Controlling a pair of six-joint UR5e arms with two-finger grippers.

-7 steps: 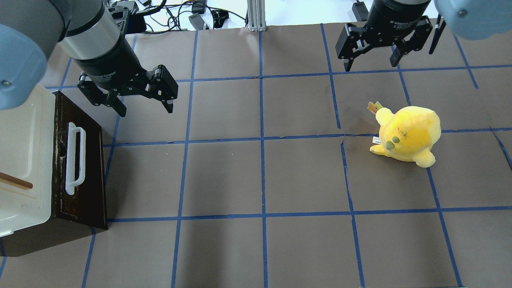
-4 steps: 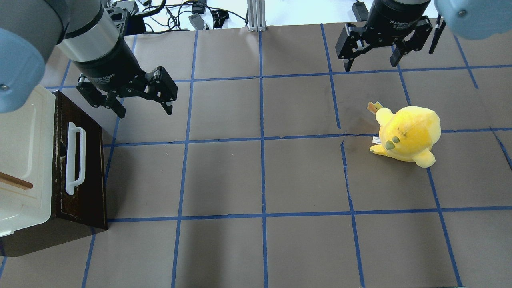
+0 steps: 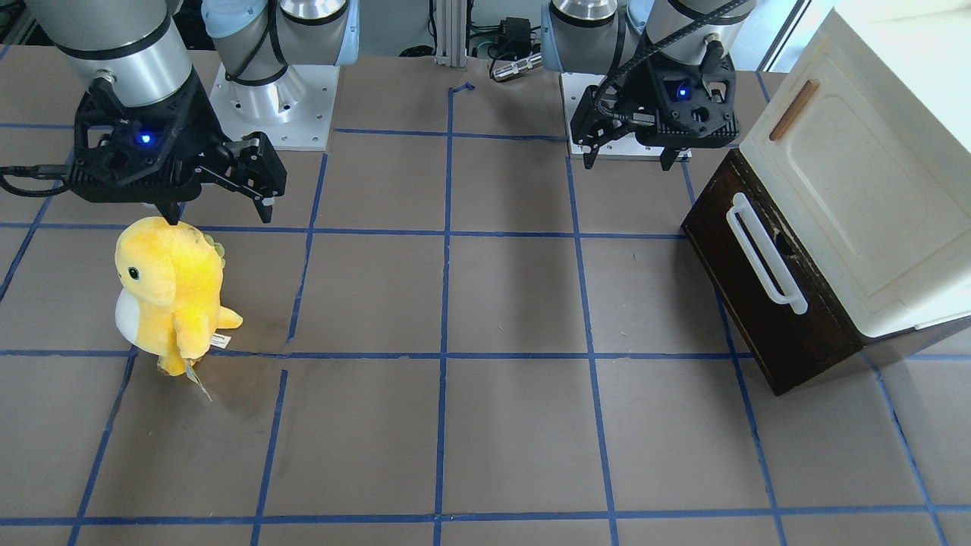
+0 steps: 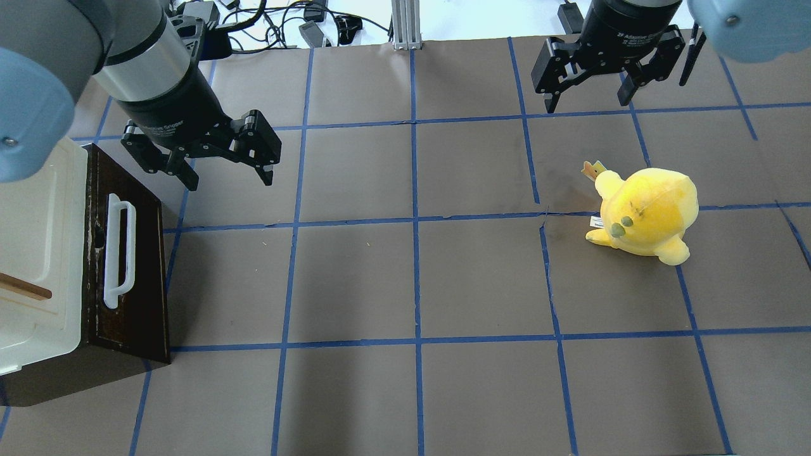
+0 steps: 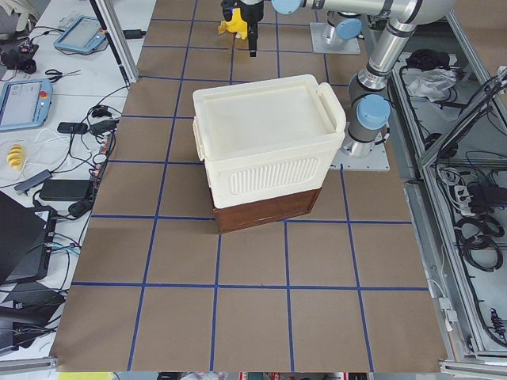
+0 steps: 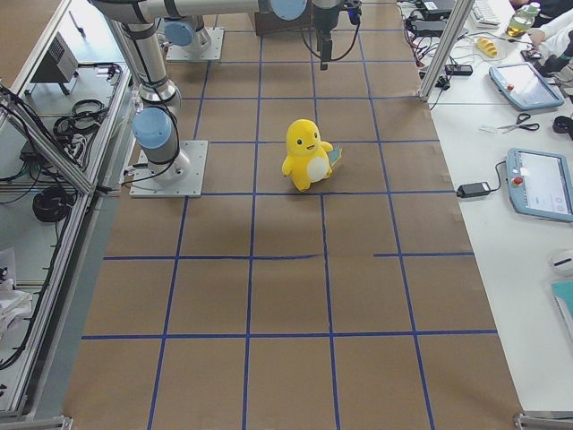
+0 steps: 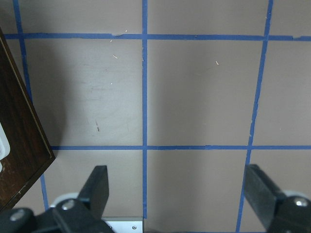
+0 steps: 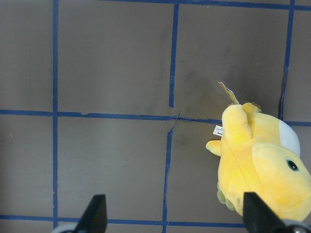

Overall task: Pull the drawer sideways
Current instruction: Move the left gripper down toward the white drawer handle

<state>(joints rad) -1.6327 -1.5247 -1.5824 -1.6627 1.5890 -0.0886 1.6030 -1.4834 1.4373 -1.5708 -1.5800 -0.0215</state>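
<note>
The dark brown drawer [image 4: 136,278] sits shut under a cream-white cabinet [image 4: 38,253] at the table's left edge. Its long white bar handle [image 4: 119,250] faces the table's middle. It also shows in the front view [image 3: 747,303] and as a corner in the left wrist view [image 7: 19,145]. My left gripper [image 4: 228,182] is open and empty. It hangs above the table just beyond the drawer's far corner, apart from the handle [image 3: 765,254]. My right gripper [image 4: 587,104] is open and empty at the far right.
A yellow plush toy [image 4: 646,212] stands on the right half of the brown table, just nearer than the right gripper [image 3: 220,216]. The cabinet has a small brown wooden handle [image 3: 793,110]. Blue tape lines grid the table. Cables lie past the far edge.
The left gripper has shifted slightly near the drawer's far corner. The drawer, the plush toy and the right arm have not moved.
</note>
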